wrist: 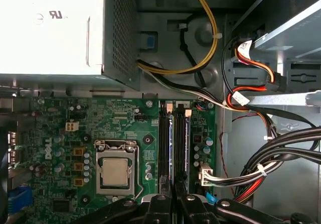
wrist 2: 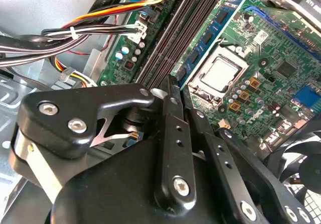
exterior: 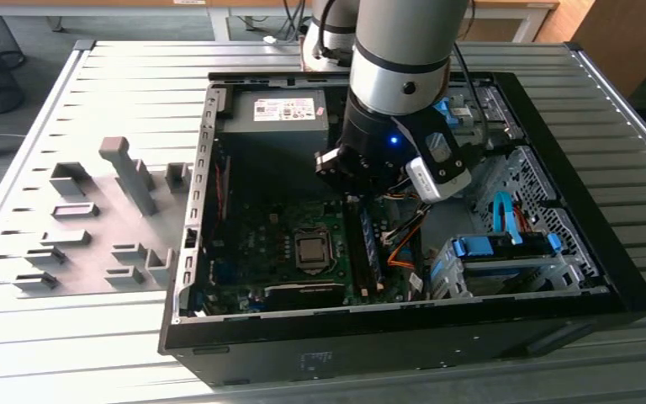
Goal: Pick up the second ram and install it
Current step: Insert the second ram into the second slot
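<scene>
The work is at the seating stage, inside the open computer case [exterior: 413, 341] on the desk [exterior: 110, 84]. The hand [exterior: 359, 192] hangs low over the memory slots, well away from the grey blocks [exterior: 132, 172] on the exterior view's left.

The second ram [exterior: 369, 252] is no longer out on the desk. It stands upright in a slot just beside the processor socket [exterior: 313, 251], on that socket's side toward the exterior view's right. The hand [wrist 2: 173, 83] sits right at one end of the stick, and in the second wrist view it is drawn narrow, the two sides almost together. I cannot tell whether it pinches the stick's top edge or only rests against it.

As I judge it, the stick is in its slot but may not be locked. Finishing would call for pressure straight down, square to the slot, without tilting the board or snagging the cable bundle [wrist: 200, 68] nearby.

The second ram [wrist 2: 206, 35] is a long, thin, blue-green strip carrying a row of dark chips. In the first wrist view the stick [wrist: 179, 133] shows edge-on as a narrow bluish line between black slot walls, running toward the hand [wrist: 171, 198].
</scene>
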You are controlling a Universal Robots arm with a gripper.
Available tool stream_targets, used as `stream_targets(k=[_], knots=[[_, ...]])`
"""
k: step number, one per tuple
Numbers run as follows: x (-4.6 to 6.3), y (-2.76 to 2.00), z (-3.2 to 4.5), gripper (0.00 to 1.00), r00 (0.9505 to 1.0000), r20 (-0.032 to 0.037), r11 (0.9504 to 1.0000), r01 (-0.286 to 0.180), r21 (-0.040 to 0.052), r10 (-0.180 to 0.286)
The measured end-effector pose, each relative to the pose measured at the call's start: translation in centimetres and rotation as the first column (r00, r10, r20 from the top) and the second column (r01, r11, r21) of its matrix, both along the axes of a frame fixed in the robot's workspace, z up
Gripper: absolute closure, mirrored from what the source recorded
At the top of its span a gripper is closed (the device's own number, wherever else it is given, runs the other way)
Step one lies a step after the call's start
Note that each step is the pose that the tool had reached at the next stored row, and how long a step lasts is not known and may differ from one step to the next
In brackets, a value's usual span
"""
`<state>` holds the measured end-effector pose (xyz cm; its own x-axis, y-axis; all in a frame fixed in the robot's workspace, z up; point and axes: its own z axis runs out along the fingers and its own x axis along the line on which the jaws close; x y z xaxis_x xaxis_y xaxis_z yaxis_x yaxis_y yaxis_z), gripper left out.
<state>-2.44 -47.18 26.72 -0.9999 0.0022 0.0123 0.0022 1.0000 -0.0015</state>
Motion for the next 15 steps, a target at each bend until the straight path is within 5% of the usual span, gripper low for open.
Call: stream_targets(k=[15], knots=[[0.00,0.00,-0.80,0.86,1.0000,-0.0012,1.0000,0.002,0.0019,-0.002]])
